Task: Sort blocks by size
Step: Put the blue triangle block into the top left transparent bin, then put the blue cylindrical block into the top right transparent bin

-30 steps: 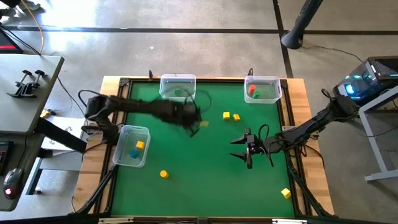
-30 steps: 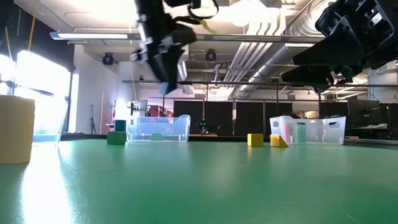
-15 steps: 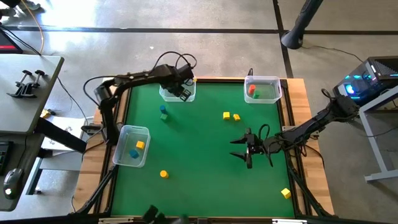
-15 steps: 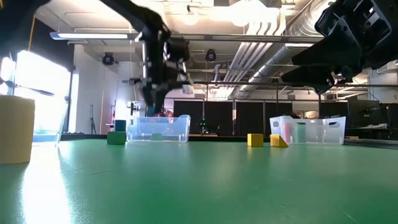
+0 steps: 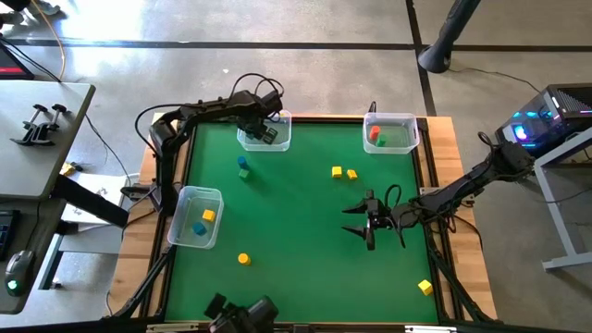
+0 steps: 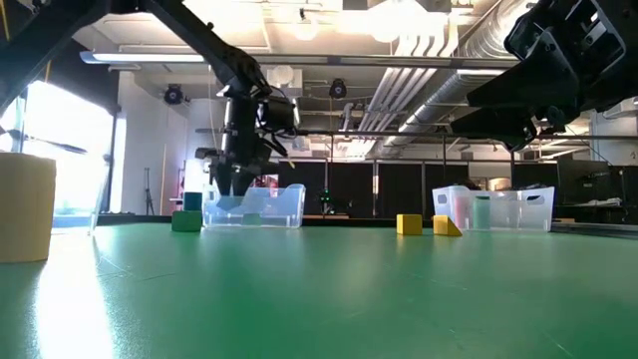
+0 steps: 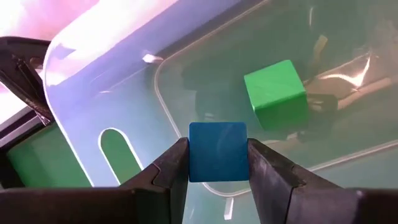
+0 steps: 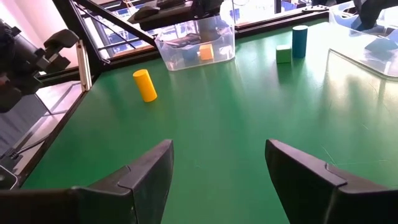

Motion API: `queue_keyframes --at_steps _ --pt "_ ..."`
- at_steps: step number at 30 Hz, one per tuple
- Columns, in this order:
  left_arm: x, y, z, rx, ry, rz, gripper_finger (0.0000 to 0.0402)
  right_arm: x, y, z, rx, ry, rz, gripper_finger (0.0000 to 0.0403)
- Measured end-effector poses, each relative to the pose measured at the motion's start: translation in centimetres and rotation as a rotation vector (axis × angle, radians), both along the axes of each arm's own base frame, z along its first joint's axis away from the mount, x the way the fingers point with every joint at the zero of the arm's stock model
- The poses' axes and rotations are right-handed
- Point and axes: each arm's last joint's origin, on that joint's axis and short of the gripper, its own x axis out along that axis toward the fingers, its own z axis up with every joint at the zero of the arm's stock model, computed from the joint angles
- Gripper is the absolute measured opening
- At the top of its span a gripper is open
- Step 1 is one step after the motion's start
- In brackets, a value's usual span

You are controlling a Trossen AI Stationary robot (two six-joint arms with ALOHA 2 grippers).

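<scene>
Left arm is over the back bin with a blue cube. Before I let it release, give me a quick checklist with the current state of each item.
1. Blue cube held squarely in the left gripper: ok.
2. Left gripper above the back-left clear bin, not the mat: ok.
3. Drop spot free of the green cube already inside: ok, it lies to one side.
4. Gripper low enough for a soft drop: ok.
5. Right gripper out of the way, open at mid-table: ok.

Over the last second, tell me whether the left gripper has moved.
Yes. The left gripper, shut on a blue cube, swung from mid-table to the clear plastic bin at the table's far edge, beside the green cube inside.
</scene>
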Motion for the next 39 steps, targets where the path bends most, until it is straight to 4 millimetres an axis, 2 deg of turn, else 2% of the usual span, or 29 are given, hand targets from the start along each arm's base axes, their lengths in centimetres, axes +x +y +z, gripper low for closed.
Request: queue_keyframes --at_steps 9,14,18,21,26,32,36,39 --pt "0.0 0.0 0.0 0.004 -0.005 0.02 0.0179 0.0 0.0 0.0 0.014 0.003 -0.004 0.0249" --pt "-0.1 0.0 0.3 0.005 -0.003 -0.004 0.0185 0.0 0.0 -0.1 0.012 0.008 -0.003 0.0249" --pt "-0.2 -0.4 1.8 0.041 -0.021 -0.022 0.0184 0.0 0.0 -0.1 0.01 0.011 -0.003 0.0249" --pt "0.0 -1.5 3.6 0.111 -0.022 -0.056 0.0184 0.0 0.0 -0.1 0.009 0.015 -0.003 0.0249" --pt "0.6 -4.6 7.3 0.246 -0.066 -0.11 0.0184 -0.1 0.0 -0.2 0.015 0.018 -0.004 0.0249" --pt "1.9 -10.5 11.2 0.397 -0.151 -0.229 0.0184 -0.1 0.0 -0.2 0.033 0.022 -0.01 0.0249" --pt "3.4 -15.3 12.0 0.473 -0.193 -0.344 0.0184 -0.1 0.0 -0.2 0.033 0.023 -0.01 0.0249" --pt "4.2 -18.7 11.4 0.504 -0.226 -0.429 0.0184 -0.1 0.0 -0.3 0.031 0.025 -0.009 0.0249"
